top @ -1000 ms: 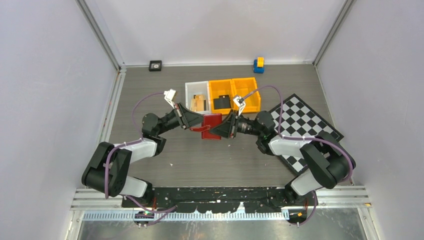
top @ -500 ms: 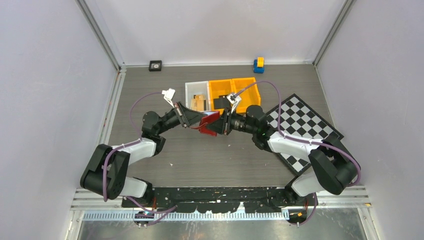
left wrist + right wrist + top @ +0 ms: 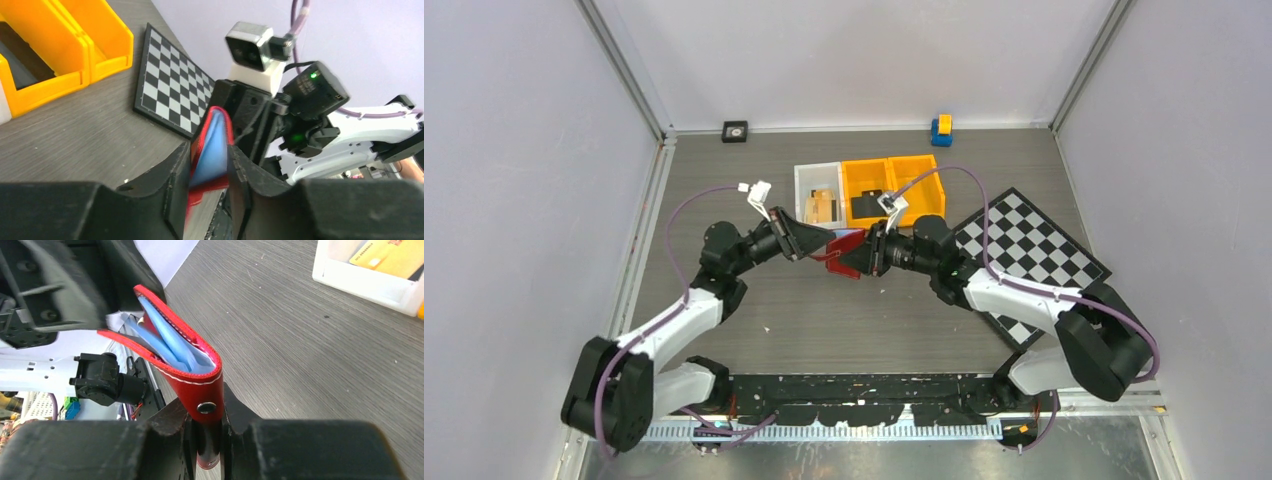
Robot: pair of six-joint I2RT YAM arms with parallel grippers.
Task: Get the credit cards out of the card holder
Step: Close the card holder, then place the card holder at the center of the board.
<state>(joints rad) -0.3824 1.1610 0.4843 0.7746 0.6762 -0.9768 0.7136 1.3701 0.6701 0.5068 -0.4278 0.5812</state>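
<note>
Right pincer (image 3: 206, 412) clamped on the card holder (image 3: 185, 377), left pincer (image 3: 209, 160) straddling its other flap, grip unclear, while credit cards (image 3: 385, 255) sit in the white bin (image 3: 360, 282) beyond the right pincer and the sleeves (image 3: 170, 347) look empty.

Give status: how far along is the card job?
Done: some cards already lie in the white bin. In hand: the wallet is held off the table. The right gripper pinches its body, and its other end sits between the left gripper's fingers, though a firm grip there is unclear. Left: the blue sleeves show no tan, but their depths are hidden, so check for remaining cards.
</note>
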